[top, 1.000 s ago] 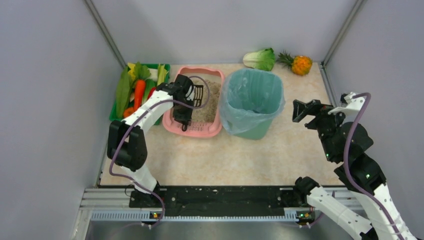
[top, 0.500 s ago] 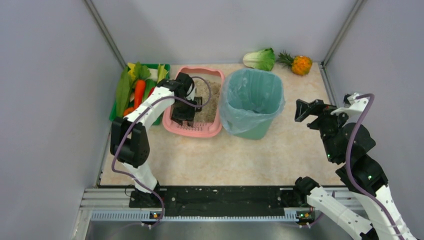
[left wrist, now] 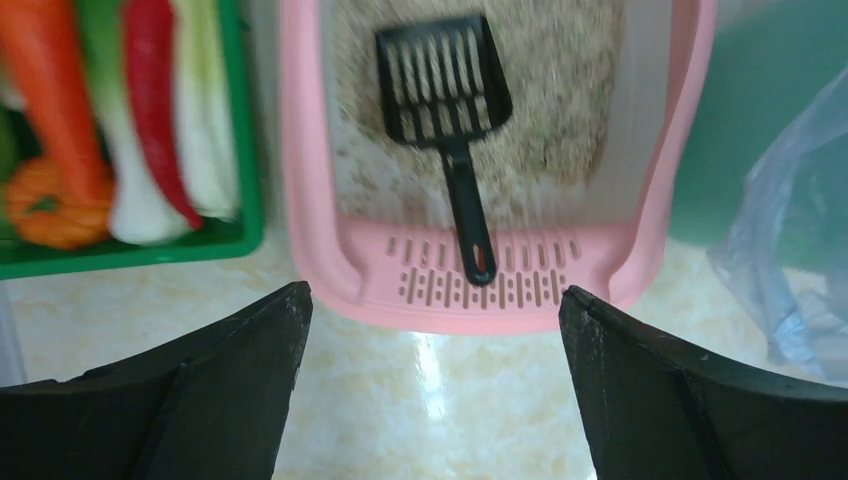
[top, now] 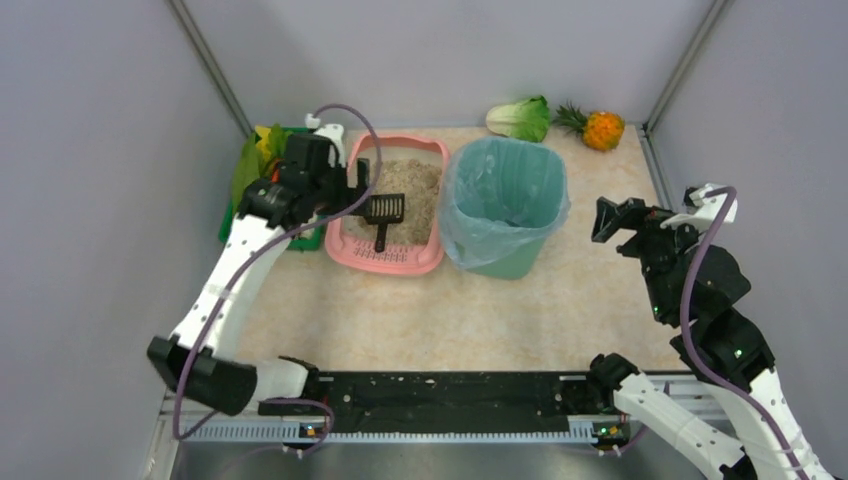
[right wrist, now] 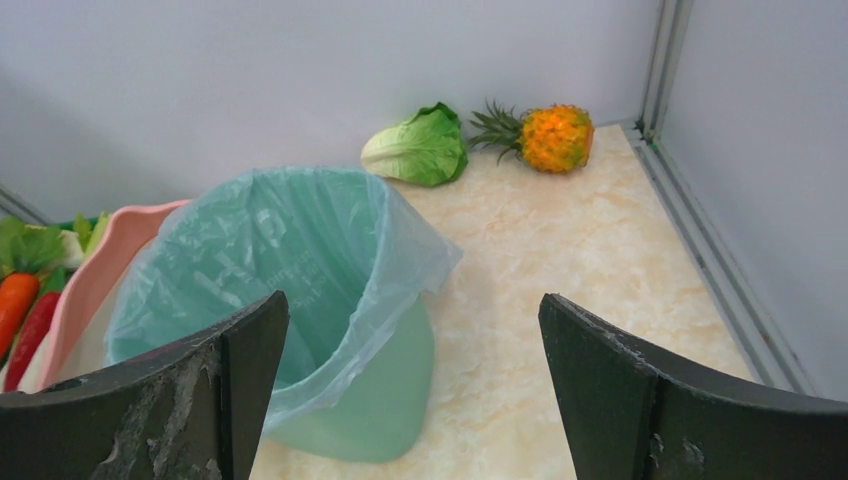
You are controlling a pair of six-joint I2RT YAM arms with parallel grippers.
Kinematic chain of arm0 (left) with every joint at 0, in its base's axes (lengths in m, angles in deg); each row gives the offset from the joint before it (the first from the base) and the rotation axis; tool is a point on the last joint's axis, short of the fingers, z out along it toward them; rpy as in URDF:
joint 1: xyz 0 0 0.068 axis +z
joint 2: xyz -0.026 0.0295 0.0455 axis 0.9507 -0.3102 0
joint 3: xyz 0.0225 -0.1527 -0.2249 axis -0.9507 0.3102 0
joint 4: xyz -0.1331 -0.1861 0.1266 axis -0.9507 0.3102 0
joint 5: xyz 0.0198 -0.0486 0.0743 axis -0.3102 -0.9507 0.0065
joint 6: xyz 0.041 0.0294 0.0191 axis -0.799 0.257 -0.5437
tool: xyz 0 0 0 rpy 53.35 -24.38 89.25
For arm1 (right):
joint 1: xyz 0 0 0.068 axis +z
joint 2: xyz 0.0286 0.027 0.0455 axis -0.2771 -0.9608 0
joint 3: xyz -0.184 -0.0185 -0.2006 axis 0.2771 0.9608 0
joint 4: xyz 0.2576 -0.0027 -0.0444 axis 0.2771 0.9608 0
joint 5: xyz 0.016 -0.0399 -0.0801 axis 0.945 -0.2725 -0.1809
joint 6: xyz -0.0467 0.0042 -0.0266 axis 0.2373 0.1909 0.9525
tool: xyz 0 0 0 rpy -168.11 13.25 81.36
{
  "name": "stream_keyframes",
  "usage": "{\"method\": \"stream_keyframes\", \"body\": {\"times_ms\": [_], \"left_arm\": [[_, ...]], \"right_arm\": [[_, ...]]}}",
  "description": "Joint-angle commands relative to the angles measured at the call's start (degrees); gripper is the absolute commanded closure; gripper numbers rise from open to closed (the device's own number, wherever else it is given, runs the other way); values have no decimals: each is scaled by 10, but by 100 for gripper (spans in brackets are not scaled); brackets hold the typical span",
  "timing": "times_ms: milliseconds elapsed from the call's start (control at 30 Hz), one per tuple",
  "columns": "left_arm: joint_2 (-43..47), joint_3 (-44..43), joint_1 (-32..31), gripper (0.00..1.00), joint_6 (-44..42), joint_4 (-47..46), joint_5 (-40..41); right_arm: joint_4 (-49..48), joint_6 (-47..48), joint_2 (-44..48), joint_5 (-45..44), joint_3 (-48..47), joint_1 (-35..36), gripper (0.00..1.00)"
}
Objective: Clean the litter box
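Lifted clear of the tray since a second ago, our left gripper (left wrist: 435, 292) hangs above the near end of the litter box (top: 390, 262), jaws spread wide and holding nothing; a moment earlier it sat low inside the box, shut at the black scoop (left wrist: 457, 170); the right arm has barely stirred in that time.

We see the scoop lying loose in the litter box, its slotted head flat on the grey-beige litter and its handle tip resting on the pink grille at the near end; the box itself stands between the green crate (left wrist: 130, 252) of vegetables on its left and the teal bag-lined bin (top: 505, 262) touching its right side.

Our right gripper (right wrist: 410, 300) waits well to the right of the litter box, beyond the bin, fingers apart and empty, looking into the bag.

We judge that letting go of the scoop marks either the end of a scooping pass or a pause before a fresh grasp; whether any clumps remain in the litter, we cannot tell from these views.
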Motion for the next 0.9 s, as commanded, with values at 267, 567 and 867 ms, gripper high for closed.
{"method": "stream_keyframes", "body": {"times_ms": [267, 567, 867], "left_arm": [[350, 161, 8, 1, -37, -235, 280], [493, 253, 8, 1, -73, -337, 368], [560, 308, 8, 1, -68, -380, 379]], "right_arm": [[-64, 92, 50, -54, 28, 2, 1], [-90, 124, 67, -75, 51, 2, 1], [-95, 117, 66, -93, 55, 2, 1]]}}
